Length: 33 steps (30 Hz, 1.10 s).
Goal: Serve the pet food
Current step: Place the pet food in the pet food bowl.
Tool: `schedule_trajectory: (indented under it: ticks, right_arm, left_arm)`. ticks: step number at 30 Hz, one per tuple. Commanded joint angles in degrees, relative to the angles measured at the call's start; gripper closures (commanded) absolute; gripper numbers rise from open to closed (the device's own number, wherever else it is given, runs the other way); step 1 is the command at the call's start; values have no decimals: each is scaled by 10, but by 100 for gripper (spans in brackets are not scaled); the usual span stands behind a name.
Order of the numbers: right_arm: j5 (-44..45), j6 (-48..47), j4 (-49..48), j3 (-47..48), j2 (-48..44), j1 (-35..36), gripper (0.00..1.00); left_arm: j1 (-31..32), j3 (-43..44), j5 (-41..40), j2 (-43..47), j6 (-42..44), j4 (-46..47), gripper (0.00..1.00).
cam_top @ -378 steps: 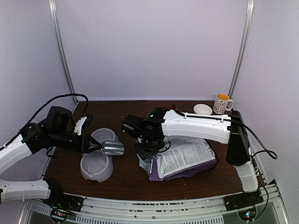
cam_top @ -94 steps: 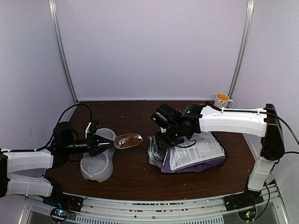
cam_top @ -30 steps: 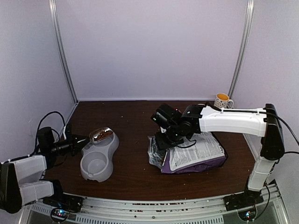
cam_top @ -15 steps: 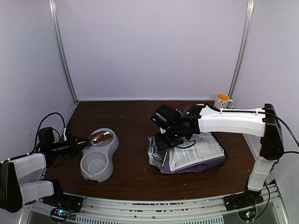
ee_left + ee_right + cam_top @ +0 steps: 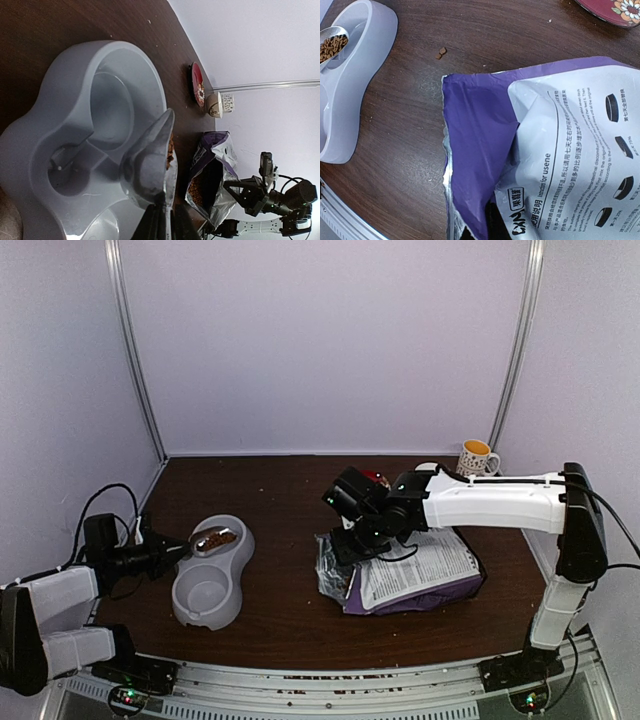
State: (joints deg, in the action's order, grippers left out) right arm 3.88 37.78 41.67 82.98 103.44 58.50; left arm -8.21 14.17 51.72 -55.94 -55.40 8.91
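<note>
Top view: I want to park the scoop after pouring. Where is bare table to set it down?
Free table: the far strip behind the grey bowl and bag; the lane between them, bar two stray kibbles; the near edge. Crowded: the far right corner, with mug and red plate.

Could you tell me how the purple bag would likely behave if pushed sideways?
The purple bag looks floppy: its foil mouth is crumpled, so it would probably buckle. Lying flat with kibble inside, it should slide rather than tip.

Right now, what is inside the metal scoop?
Brown pet food, heaped in the scoop that the left gripper holds over the grey bowl. The pellets cover the scoop's floor.
</note>
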Motion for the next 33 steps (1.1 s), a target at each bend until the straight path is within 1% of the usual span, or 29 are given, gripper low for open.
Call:
schedule_trajectory:
  ticks: [1,9,24,33]
  right_arm:
    - [12,4,7,-9,-9,-9,100]
    - [9,3,3,-10,-6,-9,100]
    - [5,3,-2,-13,-6,-9,100]
    - [3,3,-5,-16,-7,-9,100]
  left_arm:
    - [-5,31,-18,8,27,-7,100]
    - [-4,72,-72,23,112,-109,100]
    - [19,94,-131,49,150,-172,100]
    - [50,126,-181,48,172,-214,100]
